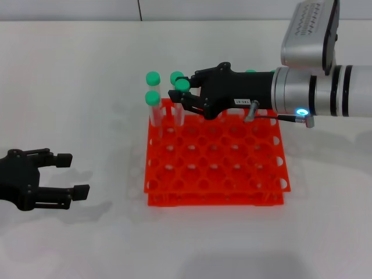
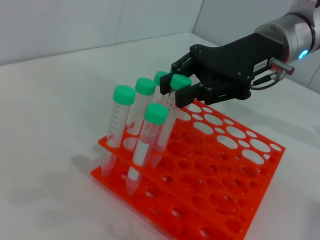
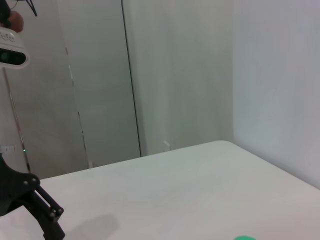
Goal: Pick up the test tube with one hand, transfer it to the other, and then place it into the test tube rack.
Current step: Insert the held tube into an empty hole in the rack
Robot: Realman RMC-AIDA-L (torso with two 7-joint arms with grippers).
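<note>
The orange-red test tube rack [image 1: 232, 174] stands in the middle of the white table; it also shows in the left wrist view [image 2: 225, 200]. My right gripper [image 1: 183, 87], black with a white label and a blue wrist light, reaches over the rack's far left corner. It is shut on a green-capped test tube [image 2: 180, 81], which leans with its lower end in a rack hole. Several other green-capped tubes [image 2: 123, 95] stand tilted in the holes beside it. My left gripper [image 1: 74, 174] is open and empty, low over the table left of the rack.
Two more green caps peek out behind my right gripper's body. The right wrist view shows the left gripper [image 3: 30, 205] far off, and a sliver of a green cap [image 3: 245, 238] at the picture's edge.
</note>
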